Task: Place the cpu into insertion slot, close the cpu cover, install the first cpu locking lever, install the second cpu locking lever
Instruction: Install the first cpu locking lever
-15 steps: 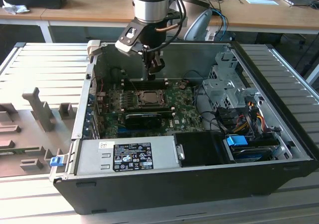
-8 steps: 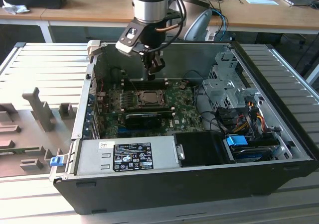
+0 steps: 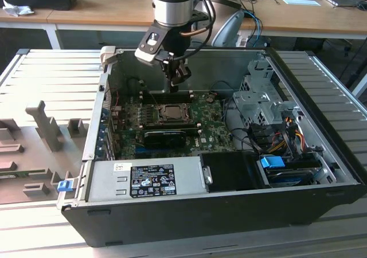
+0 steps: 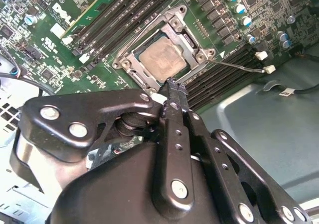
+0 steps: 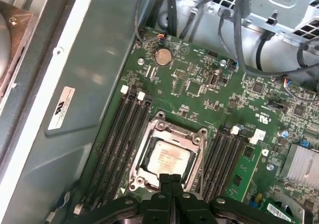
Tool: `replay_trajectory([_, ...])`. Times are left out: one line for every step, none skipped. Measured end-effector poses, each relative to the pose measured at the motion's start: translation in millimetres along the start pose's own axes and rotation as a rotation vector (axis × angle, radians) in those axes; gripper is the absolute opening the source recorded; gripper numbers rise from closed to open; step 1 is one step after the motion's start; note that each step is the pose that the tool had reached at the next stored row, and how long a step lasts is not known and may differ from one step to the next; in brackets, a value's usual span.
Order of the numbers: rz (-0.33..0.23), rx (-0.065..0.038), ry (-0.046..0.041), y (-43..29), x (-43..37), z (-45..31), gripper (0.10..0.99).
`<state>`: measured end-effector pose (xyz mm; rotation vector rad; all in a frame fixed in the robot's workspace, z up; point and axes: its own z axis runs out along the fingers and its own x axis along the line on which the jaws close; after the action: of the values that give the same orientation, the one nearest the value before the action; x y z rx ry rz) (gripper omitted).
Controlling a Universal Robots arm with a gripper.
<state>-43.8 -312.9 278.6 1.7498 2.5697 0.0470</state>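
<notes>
Gripper (image 5: 171, 179), fingers together and empty, just above cpu (image 5: 167, 157) inside cpu cover (image 5: 174, 129); second wrist view: lever (image 4: 241, 66) angled away.

The arm (image 3: 171, 3) points straight down — its claw (image 3: 177, 85) hangs with black fingers (image 5: 165, 182) pressed tightly together.
</notes>
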Motion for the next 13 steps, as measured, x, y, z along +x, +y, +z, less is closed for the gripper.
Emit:
replay_trajectory([-0.008, 0.0, 0.0003, 0.0, 0.0, 0.0, 0.106])
replay_trajectory([-0.014, 0.0, 0.0006, 0.0, 0.0, 0.0, 0.106])
replay_trajectory([-0.019, 0.0, 0.0008, 0.0, 0.0, 0.0, 0.106])
replay_trajectory([-0.026, 0.0, 0.0011, 0.0, 0.0, 0.0, 0.106])
replay_trajectory([-0.031, 0.0, 0.0013, 0.0, 0.0, 0.0, 0.106])
replay_trajectory([-0.039, 0.0, 0.0017, 0.0, 0.0, 0.0, 0.106])
replay_trajectory([-0.045, 0.0, 0.0019, 0.0, 0.0, 0.0, 0.106])
replay_trajectory([-0.049, 0.0, 0.0021, 0.0, 0.0, 0.0, 0.106])
replay_trajectory([-0.054, 0.0, 0.0023, 0.0, 0.0, 0.0, 0.106])
replay_trajectory([-0.059, -0.001, 0.0025, 0.0, 0.0, 0.0, 0.106])
replay_trajectory([-0.064, -0.001, 0.0027, 0.0, 0.0, 0.0, 0.106])
replay_trajectory([-0.068, -0.001, 0.0029, 0.0, 0.0, 0.0, 0.106])
replay_trajectory([-0.073, -0.001, 0.0032, 0.0, 0.0, 0.0, 0.106])
